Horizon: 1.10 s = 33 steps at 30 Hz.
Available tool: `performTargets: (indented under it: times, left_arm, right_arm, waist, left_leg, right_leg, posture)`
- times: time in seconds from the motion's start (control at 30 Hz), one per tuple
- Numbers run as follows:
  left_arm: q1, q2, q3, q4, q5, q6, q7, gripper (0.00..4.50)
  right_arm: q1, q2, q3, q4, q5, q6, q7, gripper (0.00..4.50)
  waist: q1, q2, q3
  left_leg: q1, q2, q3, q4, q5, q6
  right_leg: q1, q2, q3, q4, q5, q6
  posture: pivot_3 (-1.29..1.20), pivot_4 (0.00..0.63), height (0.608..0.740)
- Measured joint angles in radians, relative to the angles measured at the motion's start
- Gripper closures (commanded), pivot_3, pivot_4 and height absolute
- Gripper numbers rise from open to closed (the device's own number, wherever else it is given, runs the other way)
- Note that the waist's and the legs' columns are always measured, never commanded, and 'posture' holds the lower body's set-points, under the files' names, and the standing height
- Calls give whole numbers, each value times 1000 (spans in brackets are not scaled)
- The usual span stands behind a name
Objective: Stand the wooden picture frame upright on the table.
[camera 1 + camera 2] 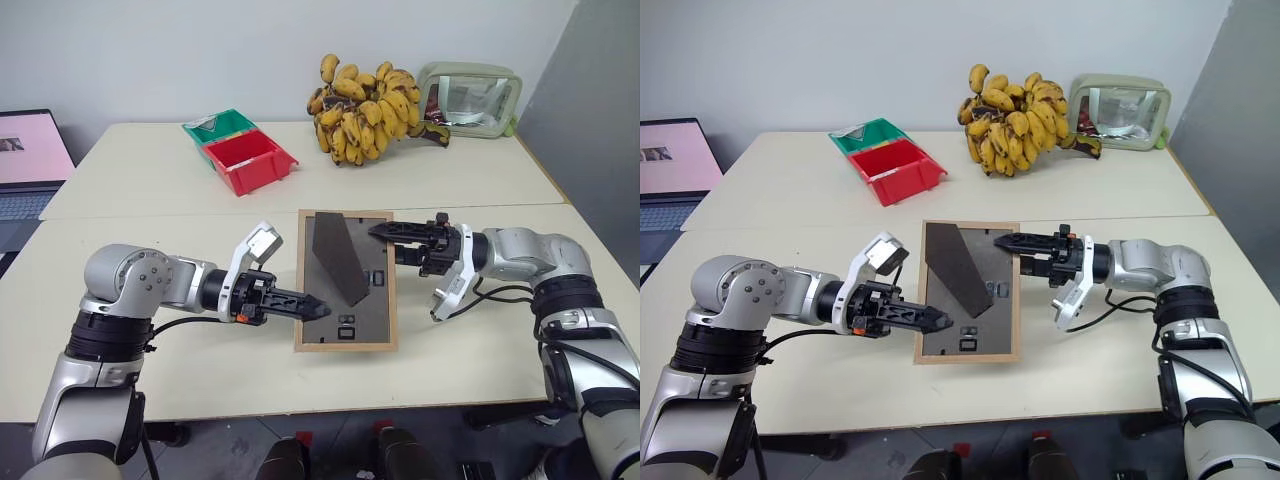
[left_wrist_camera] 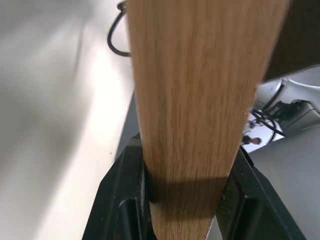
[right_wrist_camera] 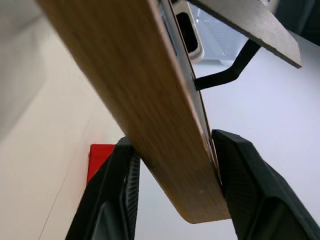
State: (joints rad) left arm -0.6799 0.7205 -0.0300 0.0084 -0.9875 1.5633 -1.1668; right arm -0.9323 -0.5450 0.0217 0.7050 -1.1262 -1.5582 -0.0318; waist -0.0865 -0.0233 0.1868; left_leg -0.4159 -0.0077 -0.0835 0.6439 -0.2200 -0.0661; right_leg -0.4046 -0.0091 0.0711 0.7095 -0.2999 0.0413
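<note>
Grippers [image 1: 318,307] [image 1: 385,232] clamp unlabelled wooden picture frame [image 1: 345,283], back up.

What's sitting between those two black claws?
The wooden picture frame, back side up, spans between the left gripper and right gripper, seen from the head views.

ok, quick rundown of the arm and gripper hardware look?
Both arms have silver-grey metallic shells with black ribbed bands at the joints. Each gripper, left gripper and right gripper, has two black tapered fingers on a black body with small orange marks. A white block sits at each wrist, with black cables looping off it.
</note>
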Motion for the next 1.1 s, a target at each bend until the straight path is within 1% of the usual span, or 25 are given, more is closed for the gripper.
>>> performTargets:
  times: [0.1,0.17,0.23,0.27,0.33,0.47,0.53,0.6,0.63,0.67,0.7,0.73,0.77,0.83,0.87,0.9,0.97,1.03,1.1]
  left_arm:
    - [1,0,1,3,-9,3,4,3215]
    - [3,0,6,3,-15,3,6,2519]
    - [3,0,30,2,-19,-17,8,2332]
    - [1,0,46,11,-20,-23,19,2081]
    - [-3,0,92,53,-12,-43,52,1607]
    - [-7,0,214,120,8,-82,153,851]
    - [8,0,290,90,8,-102,215,493]
    - [68,-15,370,-12,5,-124,295,104]
    - [104,-40,413,-71,5,-139,352,6]
    - [149,-62,445,-143,12,-167,413,0]
    - [174,-87,465,-195,21,-186,459,0]
    - [199,-103,480,-256,33,-216,506,0]
    - [235,-95,476,-330,65,-260,541,0]
    - [279,-80,424,-453,116,-332,569,0]
    - [309,-75,395,-511,150,-385,579,0]
    - [327,-91,373,-546,173,-428,595,0]
    - [366,-111,342,-590,246,-533,635,0]
    - [396,-131,321,-598,311,-616,670,0]
    - [424,-144,297,-598,361,-676,694,0]
  right_arm:
    - [-10,-27,49,-17,-36,22,-81,2803]
    - [-21,-43,85,-22,-42,37,-121,2822]
    - [-28,-52,116,-1,-40,51,-150,2895]
    - [-29,-56,136,15,-38,60,-159,3083]
    - [-32,-69,176,53,-29,64,-171,3211]
    - [-51,-82,229,114,21,57,-187,3214]
    - [-71,-76,256,179,70,60,-181,3216]
    - [-98,-45,281,290,156,69,-123,3217]
    - [-111,-16,289,370,225,82,-66,3217]
    - [-130,38,286,468,320,100,51,3222]
    - [-132,68,275,526,399,130,147,3233]
    - [-130,112,262,569,496,176,274,3241]
    - [-123,168,226,576,621,263,451,3241]
    - [-114,256,147,563,835,461,712,3241]
    - [-115,302,97,542,944,600,856,3241]
    - [-119,330,58,531,1026,722,958,3241]
    - [-149,365,-5,516,1147,990,1115,3241]
    - [-173,376,-42,513,1214,1206,1188,3241]
    - [-180,384,-48,515,1232,1347,1230,3241]
  waist:
    - [0,0,0]
    - [-1,0,0]
    - [-1,0,0]
    - [-1,0,0]
    - [-1,0,0]
    - [-4,0,0]
    - [-6,0,0]
    - [-12,-1,0]
    - [-14,-1,0]
    - [-17,-2,-1]
    - [-20,-3,0]
    - [-22,-5,1]
    - [-23,-6,1]
    - [-23,-6,1]
    - [-22,-5,1]
    - [-18,-5,2]
    - [-4,-5,2]
    - [6,-5,2]
    - [13,-5,2]
  left_leg:
    - [1,0,0,0,0,0]
    - [1,0,1,0,0,0]
    - [1,0,1,0,0,0]
    - [1,0,1,0,0,0]
    - [1,0,1,0,0,0]
    - [1,0,1,0,0,0]
    - [1,1,1,0,0,0]
    - [2,1,2,0,0,0]
    - [2,1,2,0,0,0]
    - [2,2,3,0,0,0]
    - [3,2,1,0,0,1]
    - [3,2,0,0,-1,1]
    - [3,2,0,0,-1,2]
    - [6,1,-1,0,-2,4]
    - [9,2,-2,0,-2,4]
    - [14,1,-3,-2,-3,4]
    - [18,1,-4,-3,-3,4]
    - [18,1,-5,-3,-3,4]
    - [17,0,-4,-3,-3,4]
  right_leg:
    - [0,0,0,2,-1,-1]
    - [0,0,0,3,-1,-1]
    - [0,0,0,3,-1,-1]
    - [0,0,0,3,-1,-1]
    - [0,0,0,3,-1,-1]
    - [0,0,0,3,-1,-1]
    - [0,0,0,3,-1,-1]
    - [1,-1,1,3,-1,-1]
    - [1,-2,1,3,-1,-1]
    - [2,-4,1,2,0,-1]
    - [4,-4,0,2,0,-1]
    - [4,-4,-1,2,0,-1]
    - [5,-4,-2,2,0,-1]
    - [7,-5,-2,2,0,-1]
    - [12,-5,-3,0,0,-1]
    - [17,-5,-4,-2,0,-1]
    - [21,-5,-5,-4,0,-1]
    - [22,-5,-5,-5,0,-1]
    - [22,-5,-6,-6,0,-1]
  posture:
    - [0,150,740]
    - [0,150,740]
    - [0,150,740]
    - [0,150,740]
    - [0,150,740]
    - [0,150,740]
    - [0,150,740]
    - [0,150,740]
    - [0,150,740]
    - [0,150,740]
    - [0,150,740]
    - [0,150,740]
    - [0,150,740]
    - [0,150,740]
    - [0,150,740]
    - [0,150,740]
    - [0,150,740]
    - [0,150,740]
    - [0,150,740]
